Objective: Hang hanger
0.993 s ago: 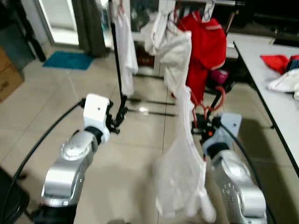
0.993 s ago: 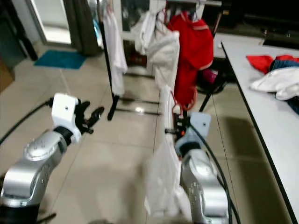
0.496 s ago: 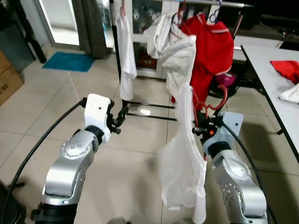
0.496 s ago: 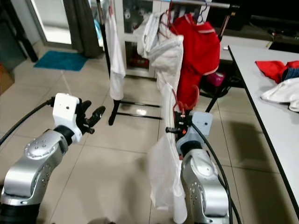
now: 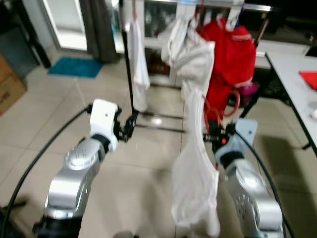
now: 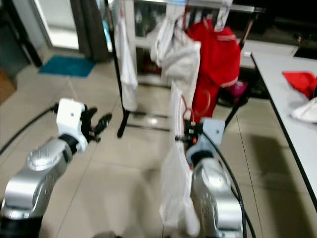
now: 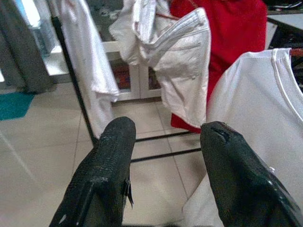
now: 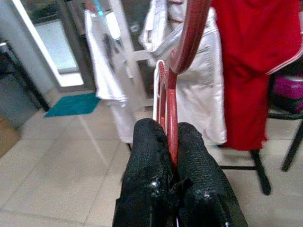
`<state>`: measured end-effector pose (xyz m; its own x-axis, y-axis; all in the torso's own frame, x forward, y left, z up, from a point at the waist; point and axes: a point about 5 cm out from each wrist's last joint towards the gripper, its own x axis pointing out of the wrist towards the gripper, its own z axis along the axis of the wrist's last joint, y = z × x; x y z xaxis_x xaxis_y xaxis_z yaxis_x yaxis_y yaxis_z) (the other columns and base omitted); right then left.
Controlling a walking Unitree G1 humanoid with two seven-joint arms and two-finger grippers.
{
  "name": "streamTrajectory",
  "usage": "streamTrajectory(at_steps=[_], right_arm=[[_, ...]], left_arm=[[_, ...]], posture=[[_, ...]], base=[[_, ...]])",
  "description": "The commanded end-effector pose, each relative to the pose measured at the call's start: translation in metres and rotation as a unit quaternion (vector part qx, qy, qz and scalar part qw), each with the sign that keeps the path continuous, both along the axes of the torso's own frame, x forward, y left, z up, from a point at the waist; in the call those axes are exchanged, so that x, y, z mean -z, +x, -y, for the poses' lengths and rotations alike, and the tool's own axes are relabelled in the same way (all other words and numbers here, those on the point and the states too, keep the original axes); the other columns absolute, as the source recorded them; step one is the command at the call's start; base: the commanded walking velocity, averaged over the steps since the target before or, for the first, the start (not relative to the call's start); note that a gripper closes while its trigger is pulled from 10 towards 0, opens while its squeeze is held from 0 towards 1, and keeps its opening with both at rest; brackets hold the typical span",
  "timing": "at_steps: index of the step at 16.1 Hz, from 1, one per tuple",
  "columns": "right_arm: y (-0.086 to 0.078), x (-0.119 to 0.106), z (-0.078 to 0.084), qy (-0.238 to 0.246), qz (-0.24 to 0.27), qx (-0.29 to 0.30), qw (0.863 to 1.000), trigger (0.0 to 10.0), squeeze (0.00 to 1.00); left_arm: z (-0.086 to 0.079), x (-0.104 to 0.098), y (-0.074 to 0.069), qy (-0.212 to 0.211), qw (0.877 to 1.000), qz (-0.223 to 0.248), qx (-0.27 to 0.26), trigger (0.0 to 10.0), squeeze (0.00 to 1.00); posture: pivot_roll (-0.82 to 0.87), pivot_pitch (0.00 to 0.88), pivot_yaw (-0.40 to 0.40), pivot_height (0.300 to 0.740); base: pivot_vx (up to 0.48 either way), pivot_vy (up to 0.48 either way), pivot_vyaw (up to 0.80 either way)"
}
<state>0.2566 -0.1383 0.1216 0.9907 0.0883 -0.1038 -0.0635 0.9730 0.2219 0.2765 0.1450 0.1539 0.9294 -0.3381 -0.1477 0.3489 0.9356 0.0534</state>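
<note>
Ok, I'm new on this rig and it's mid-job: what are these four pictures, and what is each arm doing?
The two wide pictures come from the robot's head camera, looking down over its two silver arms. The other two look along each gripper's black fingers. The right gripper is shut on a red hanger carrying a white garment. The left gripper is open and holds nothing. Ahead stands a clothes rack with a white shirt, pale trousers and a red garment hanging on it. A table runs along the robot's right.
</note>
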Motion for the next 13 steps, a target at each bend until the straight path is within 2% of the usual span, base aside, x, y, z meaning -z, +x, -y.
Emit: streamTrajectory(at_steps=[1,13], right_arm=[[0.001,-0.0067,0.0081,-0.007,0.019,0.014,1.0,10.0,0.0],[0.0019,-0.0075,0.0081,-0.016,0.022,0.016,0.999,10.0,0.0]], left_arm=[[0.0089,-0.0018,0.0,-0.004,1.0,0.002,0.015,10.0,0.0],[0.0103,-0.0017,0.0005,-0.004,1.0,0.0,0.019,10.0,0.0]], posture=[[0.02,0.067,-0.015,0.74],[0.02,0.066,-0.013,0.74]], base=[[0.349,0.0,0.0],[0.353,0.0,0.0]])
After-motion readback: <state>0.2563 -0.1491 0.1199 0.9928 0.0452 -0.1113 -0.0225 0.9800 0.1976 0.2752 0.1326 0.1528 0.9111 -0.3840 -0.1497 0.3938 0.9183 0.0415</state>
